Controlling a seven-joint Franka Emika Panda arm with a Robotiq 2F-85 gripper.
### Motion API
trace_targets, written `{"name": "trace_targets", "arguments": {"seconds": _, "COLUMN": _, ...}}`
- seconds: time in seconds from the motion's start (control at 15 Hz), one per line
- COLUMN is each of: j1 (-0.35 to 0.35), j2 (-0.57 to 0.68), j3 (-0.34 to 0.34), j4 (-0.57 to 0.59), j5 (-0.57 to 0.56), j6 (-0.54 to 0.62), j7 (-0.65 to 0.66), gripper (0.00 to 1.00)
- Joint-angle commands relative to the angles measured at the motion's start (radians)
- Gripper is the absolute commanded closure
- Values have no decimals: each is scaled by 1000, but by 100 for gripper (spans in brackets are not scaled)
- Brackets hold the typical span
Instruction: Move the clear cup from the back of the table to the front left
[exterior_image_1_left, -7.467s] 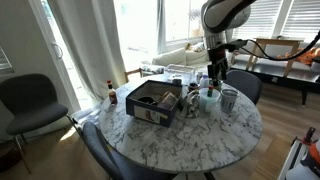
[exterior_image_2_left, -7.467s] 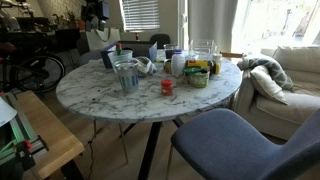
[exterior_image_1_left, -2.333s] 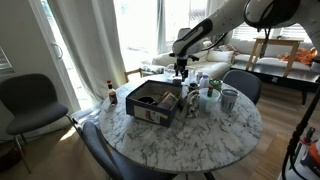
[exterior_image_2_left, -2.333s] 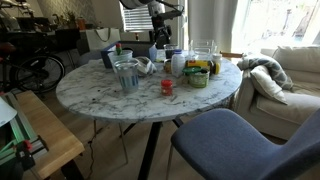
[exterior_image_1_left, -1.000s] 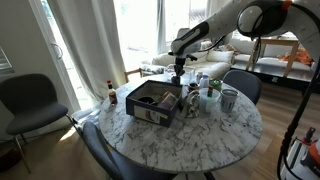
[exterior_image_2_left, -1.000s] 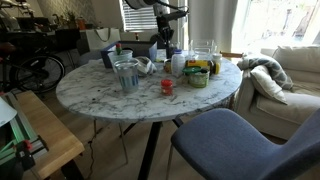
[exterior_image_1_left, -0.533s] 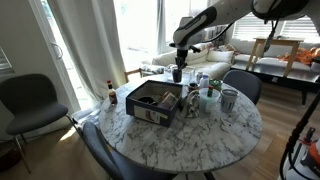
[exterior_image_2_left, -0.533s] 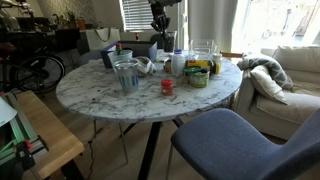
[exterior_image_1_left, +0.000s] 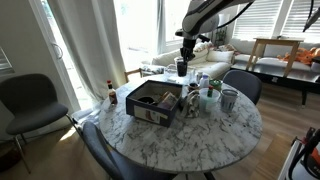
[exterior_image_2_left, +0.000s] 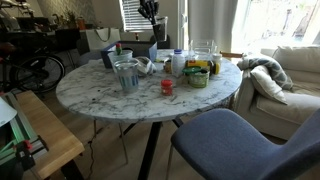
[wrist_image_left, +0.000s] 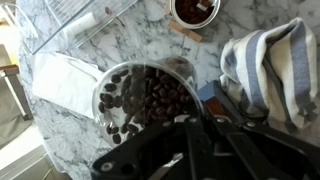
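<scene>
Bright window backlight, blurry wrist view.

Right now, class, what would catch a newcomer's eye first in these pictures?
The arm reaching high over the back of the marble table, its gripper apparently carrying the clear cup. Below it, the crowded tabletop: a dark box and a silver-grey cup stand out.

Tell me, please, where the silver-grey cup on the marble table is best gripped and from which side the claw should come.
Take the silver-grey cup by its rim, coming straight down from above. It stands upright, mouth open, with no handle to favour any side. In an exterior view it stands right beside the translucent tub, but the descent looks unobstructed.
</scene>
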Motion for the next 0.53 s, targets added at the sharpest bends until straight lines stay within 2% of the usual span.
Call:
{"name": "trace_targets", "arguments": {"seconds": 0.0, "j1": 25, "j2": -196, "j3": -8, "j4": -248, "j5": -5, "j6": 94, "j7": -109, "gripper": 99}}
{"name": "trace_targets", "arguments": {"seconds": 0.47, "j1": 126, "j2": -419, "j3": -32, "j4": -567, "j5": 44, "j6": 218, "j7": -406, "gripper": 99}}
